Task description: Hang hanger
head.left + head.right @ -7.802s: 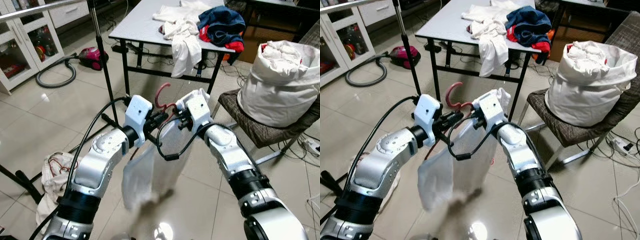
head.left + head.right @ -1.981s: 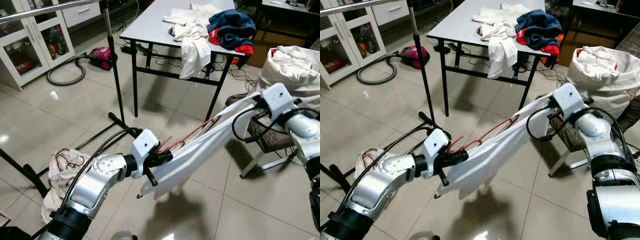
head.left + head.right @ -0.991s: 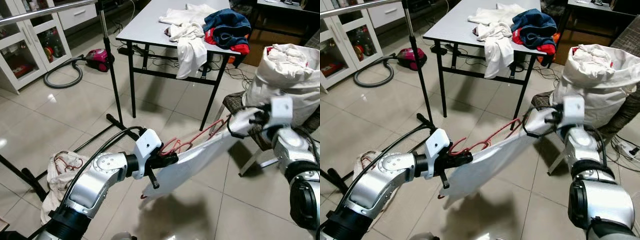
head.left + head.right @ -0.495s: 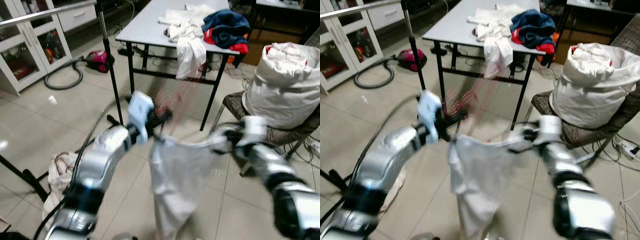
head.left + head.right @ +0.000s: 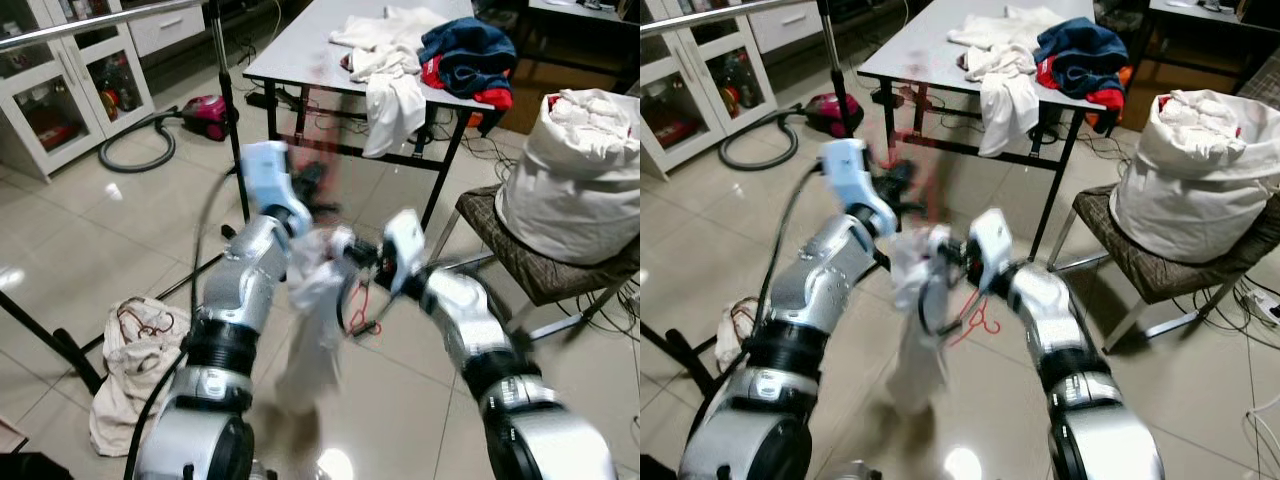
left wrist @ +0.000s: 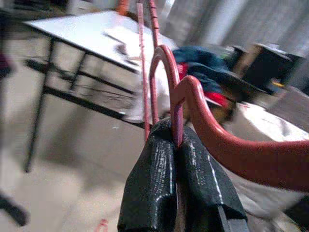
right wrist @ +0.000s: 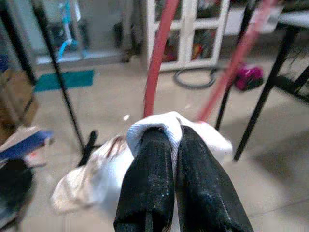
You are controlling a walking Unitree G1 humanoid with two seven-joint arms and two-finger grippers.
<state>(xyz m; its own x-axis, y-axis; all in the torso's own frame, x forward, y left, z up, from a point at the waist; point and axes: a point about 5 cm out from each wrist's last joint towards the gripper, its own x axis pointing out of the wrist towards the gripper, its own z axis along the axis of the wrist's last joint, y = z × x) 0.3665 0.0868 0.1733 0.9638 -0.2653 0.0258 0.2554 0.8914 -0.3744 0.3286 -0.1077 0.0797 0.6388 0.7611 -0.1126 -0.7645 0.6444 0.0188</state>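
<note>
- the left gripper (image 6: 176, 145) is clenched on the red hanger (image 6: 193, 104), its two black fingers (image 6: 149, 183) pressed together around the wire just below the hook; in the left eye view it sits left of centre in the frame, raised and blurred.
- the right gripper (image 7: 175, 140) is clenched on a fold of the white garment (image 7: 159, 126), with the hanger's red wires rising behind it; in the left eye view the garment (image 5: 315, 310) hangs down at centre frame between the two arms.
- the metal rail (image 5: 100, 22) of the clothes rack runs across the upper left of the frame, well apart from the hanger, so the hanging step looks not yet done.
- risk, as i judge it: both arms are blurred, so they seem to be swinging fast, and the garment, which is off the hanger, could bunch up, since it already looks crumpled near the right gripper.
- risk: the left gripper holds thin wire only, so a twist could turn the hook away from the rail and it would miss.
- risk: the rack's upright pole (image 5: 228, 110) and the grey table (image 5: 300, 55) stand close behind, and a wide swing could strike them.
- containers: a white sack (image 5: 580, 170) on the chair at right is stuffed with white laundry; a pale bag (image 5: 135, 365) on the floor at lower left holds red hangers.
</note>
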